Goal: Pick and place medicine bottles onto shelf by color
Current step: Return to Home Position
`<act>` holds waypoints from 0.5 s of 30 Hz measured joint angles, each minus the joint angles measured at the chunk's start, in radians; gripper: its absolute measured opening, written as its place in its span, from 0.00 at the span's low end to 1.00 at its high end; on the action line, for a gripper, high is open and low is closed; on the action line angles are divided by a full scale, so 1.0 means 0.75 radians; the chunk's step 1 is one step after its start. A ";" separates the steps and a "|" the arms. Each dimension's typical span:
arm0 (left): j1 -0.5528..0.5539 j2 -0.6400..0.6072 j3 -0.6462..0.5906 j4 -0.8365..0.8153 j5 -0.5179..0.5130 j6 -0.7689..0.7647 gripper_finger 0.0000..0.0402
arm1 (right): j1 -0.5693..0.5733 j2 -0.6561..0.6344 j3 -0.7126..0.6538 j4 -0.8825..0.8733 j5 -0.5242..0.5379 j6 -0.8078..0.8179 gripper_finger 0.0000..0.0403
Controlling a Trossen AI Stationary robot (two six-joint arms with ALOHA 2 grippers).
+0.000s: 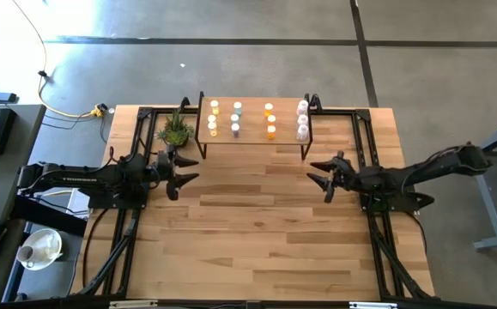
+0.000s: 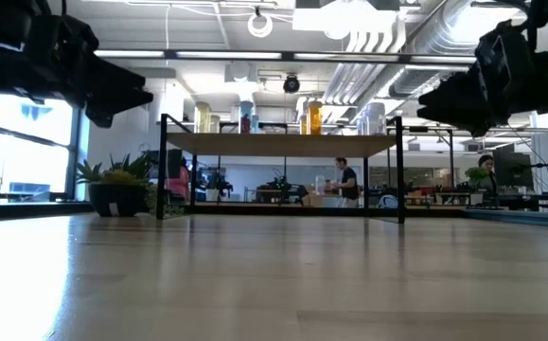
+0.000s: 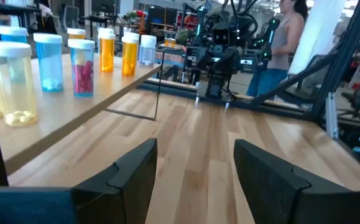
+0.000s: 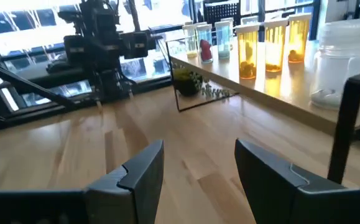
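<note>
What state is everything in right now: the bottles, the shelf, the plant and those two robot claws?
Medicine bottles: upright, capped, grouped by colour on the shelf.
Shelf: standing, loaded.
Potted plant: upright beside shelf.
Left gripper: jaws open, empty.
Right gripper: jaws open, empty.

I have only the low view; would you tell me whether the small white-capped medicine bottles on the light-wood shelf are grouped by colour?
Observer: Yes; from above, four columns stand on the shelf: yellow bottles, pale blue bottles, orange bottles, white bottles.
Operator: Thank you. Is either gripper holding anything?
Observer: No; the left gripper and the right gripper both show open, empty fingers in their wrist views.
Operator: Where do they hang?
Observer: Over the bare wooden tabletop in front of the shelf, one near each end.
</note>
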 joint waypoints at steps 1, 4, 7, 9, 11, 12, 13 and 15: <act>0.000 0.001 0.000 0.000 -0.008 0.018 0.50 | 0.000 -0.014 -0.025 0.025 0.000 -0.014 0.47; 0.000 0.000 0.000 0.000 -0.075 0.078 0.50 | 0.000 -0.051 -0.023 -0.030 0.024 -0.061 0.47; 0.000 0.001 0.001 0.000 -0.154 0.165 0.50 | -0.001 -0.080 -0.023 -0.027 0.074 -0.147 0.47; 0.001 0.001 0.001 0.000 -0.175 0.228 0.50 | -0.001 -0.104 -0.023 -0.028 0.107 -0.204 0.47; 0.001 0.001 0.001 0.000 -0.175 0.274 0.50 | -0.001 -0.126 -0.023 -0.028 0.130 -0.233 0.47; 0.001 0.001 0.001 0.000 -0.174 0.282 0.50 | -0.002 -0.136 -0.023 -0.028 0.132 -0.247 0.47; 0.001 0.001 0.001 0.000 -0.174 0.284 0.50 | -0.002 -0.144 -0.023 -0.028 0.132 -0.267 0.47; 0.001 0.003 0.001 -0.002 -0.174 0.273 0.50 | -0.002 -0.155 -0.023 -0.028 0.139 -0.292 0.47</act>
